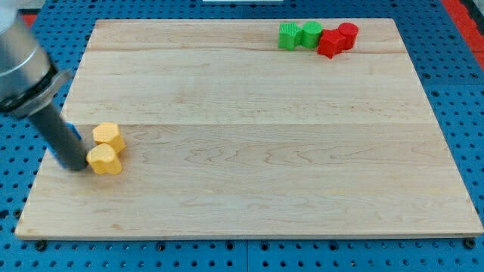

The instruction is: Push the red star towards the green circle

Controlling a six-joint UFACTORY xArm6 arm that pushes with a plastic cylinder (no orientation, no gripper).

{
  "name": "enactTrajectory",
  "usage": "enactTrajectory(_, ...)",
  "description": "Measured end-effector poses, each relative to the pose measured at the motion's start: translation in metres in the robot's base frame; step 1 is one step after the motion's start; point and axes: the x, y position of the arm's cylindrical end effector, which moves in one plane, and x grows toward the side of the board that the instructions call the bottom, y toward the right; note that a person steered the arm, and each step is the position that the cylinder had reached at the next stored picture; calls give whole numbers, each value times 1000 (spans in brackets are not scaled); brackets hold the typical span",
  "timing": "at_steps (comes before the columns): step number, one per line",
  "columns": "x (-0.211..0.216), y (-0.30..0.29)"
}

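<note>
On a pale wooden counter (pixel 249 151) set over a blue pegboard (pixel 454 68), my tip (pixel 78 168) stands at the view's left edge, its dark rod slanting down from the upper left. The arm carries no end effector that opens or shuts, only this rod, so nothing is gripped.

The tip rests just beside a yellow block (pixel 104 159), touching or nearly touching its left side. A second yellow block (pixel 109 137) sits just above the first, the two in contact or almost so; their exact shapes are hard to make out. A sliver of a blue block (pixel 74 133) shows behind the rod, mostly hidden.

The red star (pixel 330 43) lies far away, near the view's top right, well apart from the tip. It is pressed between a red round block (pixel 347 34) on its upper right and the green circle (pixel 311 34) on its left, touching or nearly touching both. A green block (pixel 289 36) with a ridged outline, its shape unclear, sits against the circle's left, closing a tight row of four.
</note>
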Motion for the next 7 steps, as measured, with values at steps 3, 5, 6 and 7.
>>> enactTrajectory(3, -103, 132)
enactTrajectory(5, -214, 355)
enactTrajectory(6, -234, 445)
enactTrajectory(7, -226, 474)
